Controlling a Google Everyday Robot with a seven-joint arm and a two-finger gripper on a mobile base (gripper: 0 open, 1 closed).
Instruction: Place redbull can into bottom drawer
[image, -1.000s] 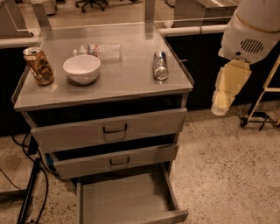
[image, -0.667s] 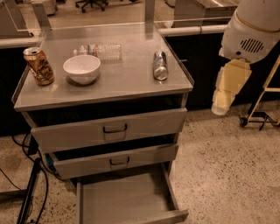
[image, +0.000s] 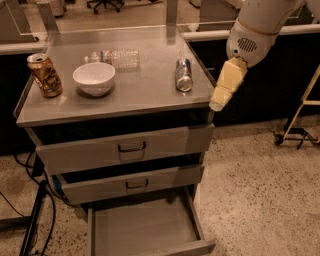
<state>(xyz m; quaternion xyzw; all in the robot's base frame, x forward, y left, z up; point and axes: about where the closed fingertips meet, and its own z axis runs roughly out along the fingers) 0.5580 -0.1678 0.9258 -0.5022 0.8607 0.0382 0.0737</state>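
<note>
Redbull can (image: 183, 75) sits on the right side of the bench (image: 135, 97), right of the bowl (image: 94, 78). We see the gripper (image: 218, 102) just off the bench's near right corner, apart from the can; we cannot tell its state. Bottom drawer (image: 145, 227) stands pulled out.

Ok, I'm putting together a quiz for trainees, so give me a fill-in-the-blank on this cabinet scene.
1. The redbull can sits on the cabinet top, not far from the white ____.
2. The bottom drawer is pulled ____.
3. Of the redbull can and the gold-brown can, the gripper hangs nearer the ____ one.
Missing words: bowl; open; redbull.
</note>
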